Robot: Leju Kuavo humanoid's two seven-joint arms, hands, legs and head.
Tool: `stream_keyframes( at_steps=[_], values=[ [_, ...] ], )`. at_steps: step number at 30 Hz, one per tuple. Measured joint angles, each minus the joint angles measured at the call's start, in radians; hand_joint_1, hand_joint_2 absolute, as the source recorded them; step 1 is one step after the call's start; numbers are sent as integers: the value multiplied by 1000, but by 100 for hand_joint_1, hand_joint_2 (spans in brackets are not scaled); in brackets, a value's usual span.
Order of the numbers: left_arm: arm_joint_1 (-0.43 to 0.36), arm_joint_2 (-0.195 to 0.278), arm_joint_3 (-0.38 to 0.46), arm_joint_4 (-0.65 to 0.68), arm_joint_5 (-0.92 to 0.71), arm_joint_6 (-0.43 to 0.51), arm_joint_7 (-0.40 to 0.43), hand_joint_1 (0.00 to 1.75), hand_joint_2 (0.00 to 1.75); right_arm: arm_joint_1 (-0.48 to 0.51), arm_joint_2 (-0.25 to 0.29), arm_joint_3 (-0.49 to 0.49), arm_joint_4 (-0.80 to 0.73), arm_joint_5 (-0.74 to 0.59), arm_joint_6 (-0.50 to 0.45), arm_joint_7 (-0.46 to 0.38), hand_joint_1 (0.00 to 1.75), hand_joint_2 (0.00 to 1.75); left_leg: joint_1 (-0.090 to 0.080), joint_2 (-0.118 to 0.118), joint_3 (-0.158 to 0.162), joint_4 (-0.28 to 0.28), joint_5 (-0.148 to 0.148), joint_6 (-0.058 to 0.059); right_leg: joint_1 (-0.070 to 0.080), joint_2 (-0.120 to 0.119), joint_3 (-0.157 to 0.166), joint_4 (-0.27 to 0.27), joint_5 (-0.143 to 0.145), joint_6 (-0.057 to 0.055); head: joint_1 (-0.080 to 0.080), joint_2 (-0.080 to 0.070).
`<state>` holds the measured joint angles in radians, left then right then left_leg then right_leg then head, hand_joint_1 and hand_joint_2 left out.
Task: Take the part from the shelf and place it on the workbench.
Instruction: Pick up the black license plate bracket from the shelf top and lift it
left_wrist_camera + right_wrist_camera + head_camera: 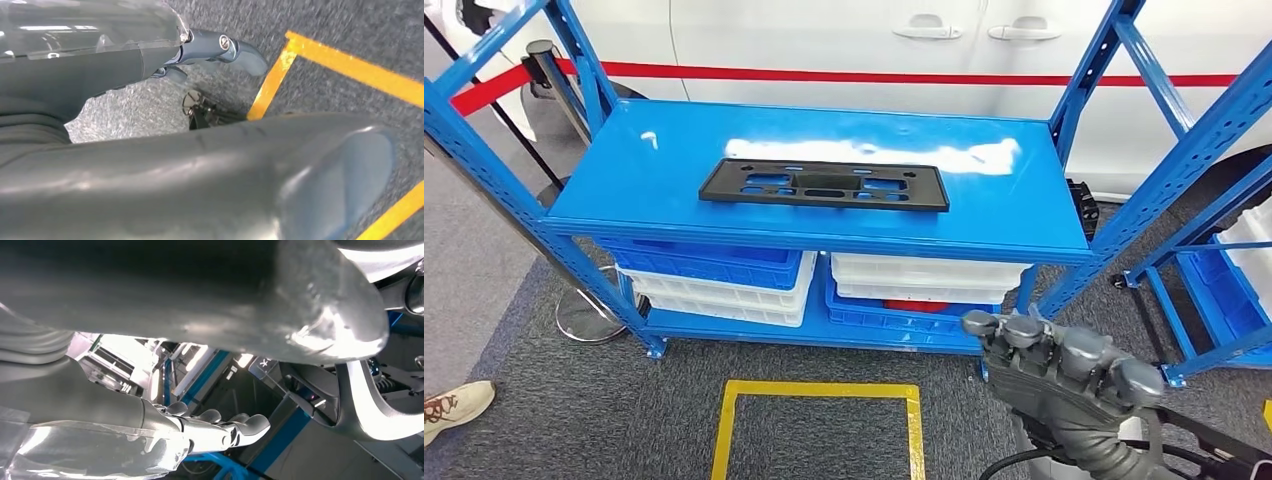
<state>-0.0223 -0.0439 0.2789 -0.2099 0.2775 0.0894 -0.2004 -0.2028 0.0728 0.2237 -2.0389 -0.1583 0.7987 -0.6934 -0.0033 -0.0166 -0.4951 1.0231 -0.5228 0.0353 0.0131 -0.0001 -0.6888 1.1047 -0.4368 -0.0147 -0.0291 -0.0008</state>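
Note:
A flat black plastic part (824, 185) with several cut-outs lies on the top board of the blue shelf (654, 170). My right hand (1064, 375) is raised in front of the shelf's lower right corner, well below and to the right of the part, holding nothing, its fingers (220, 427) stretched out side by side. My left hand (220, 165) hangs over grey carpet with its thumb and fingers (220, 50) apart and nothing between them.
Blue and white crates (724, 280) fill the shelf's lower level. A yellow taped square (819, 420) marks the carpet in front. A second blue rack (1214, 270) stands at the right. A person's shoe (454, 405) shows at the left. A white car (874, 40) stands behind.

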Motion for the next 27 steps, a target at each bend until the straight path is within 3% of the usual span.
stream_keyframes(
  at_steps=[2,6,8,10,11,12,14,16,17,21,23,25,26,27],
  values=[
    [-1,-4,0,2,-3,1,-2,0,0,5,0,-8,0,2,8,0,0,0,-2,-3,8,0,-13,-8,10,4,12,-59,41,-13,1,0],
    [-4,-4,0,2,-5,-6,-19,0,0,9,0,-17,0,9,19,0,0,0,-4,-1,14,25,-35,-27,1,6,40,-79,37,-22,3,0],
    [-6,-4,0,2,-5,-9,-23,0,0,8,1,-19,0,14,24,0,0,0,1,4,-35,120,-77,-39,-3,4,54,-86,32,-26,1,0],
    [-7,-4,0,2,-5,-11,-23,0,0,9,2,-19,0,19,25,0,0,0,8,6,-109,233,-120,-49,-5,2,59,-86,25,-28,0,0],
    [-6,-4,0,2,-5,-12,-24,0,0,9,2,-20,0,21,25,0,0,0,11,7,-132,255,-119,-54,-7,3,62,-85,21,-26,0,0],
    [-6,-4,0,2,-6,-12,-24,0,0,9,2,-20,1,23,23,0,0,0,13,8,-140,246,-99,-57,-9,4,65,-84,17,-24,0,0],
    [-5,-3,0,2,-7,-14,-24,0,0,9,2,-20,1,25,18,0,0,0,18,10,-111,133,-12,-62,-14,6,75,-80,8,-16,0,0],
    [-6,-3,0,3,-8,-17,-24,0,0,9,2,-20,1,28,12,0,0,0,17,11,-82,30,36,-57,-16,5,80,-75,2,-5,0,0],
    [-7,-3,0,3,-9,-18,-24,0,0,9,3,-20,2,31,8,0,0,0,14,11,-78,11,43,-49,-16,5,79,-74,1,0,0,0],
    [-7,-3,0,3,-14,-21,-22,0,0,10,1,-12,4,41,-30,1,0,0,14,12,-74,1,60,-17,-17,3,72,-56,-14,22,1,0],
    [-8,-2,0,3,-15,-21,-22,0,0,13,-2,-6,7,45,-47,1,0,0,14,16,-72,-4,64,-7,-20,3,36,25,-64,31,3,0],
    [-10,-2,0,3,-18,-21,-22,0,0,18,-8,-3,12,44,-57,1,0,0,12,23,-73,-4,63,-2,-20,2,-22,146,-117,35,4,0],
    [-9,-2,0,3,-20,-21,-22,0,0,20,-12,-2,15,43,-60,1,0,0,10,26,-72,-4,62,-1,-21,2,-40,181,-124,36,4,0],
    [-9,-2,0,3,-22,-21,-22,0,0,22,-16,0,18,41,-62,1,0,0,9,31,-71,-4,61,0,-20,1,-42,183,-113,34,4,0]
  ],
)
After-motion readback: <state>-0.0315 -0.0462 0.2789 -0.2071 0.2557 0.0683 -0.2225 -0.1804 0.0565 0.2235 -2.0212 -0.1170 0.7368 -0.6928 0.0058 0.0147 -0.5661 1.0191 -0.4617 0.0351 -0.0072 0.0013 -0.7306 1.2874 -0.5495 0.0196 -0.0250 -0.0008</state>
